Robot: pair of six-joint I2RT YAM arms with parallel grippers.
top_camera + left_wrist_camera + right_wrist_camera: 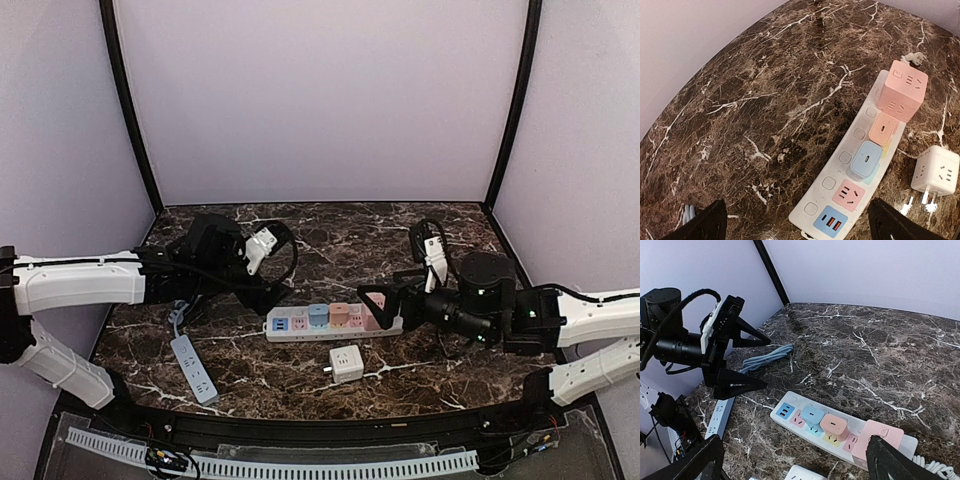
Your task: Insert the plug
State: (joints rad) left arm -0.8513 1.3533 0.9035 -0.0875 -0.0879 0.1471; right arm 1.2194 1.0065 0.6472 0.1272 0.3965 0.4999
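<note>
A white cube plug [346, 364] lies loose on the marble in front of the white power strip [283, 335], prongs pointing left. It also shows in the left wrist view [936, 172] and at the bottom edge of the right wrist view [802, 474]. The strip [840, 175] carries a pink cube adapter [902, 90], an orange charger [883, 128] and a blue charger [866, 160]. My left gripper [268, 290] hovers open over the strip's left end, empty. My right gripper [378, 306] stands open and empty by the strip's right end, near the pink adapter [880, 437].
A second grey power strip [193, 368] lies at the front left, with its blue cable [767, 357] bundled behind it. A coiled white cord [935, 470] leaves the colourful strip's right end. Purple walls with black corner posts enclose the table [330, 230].
</note>
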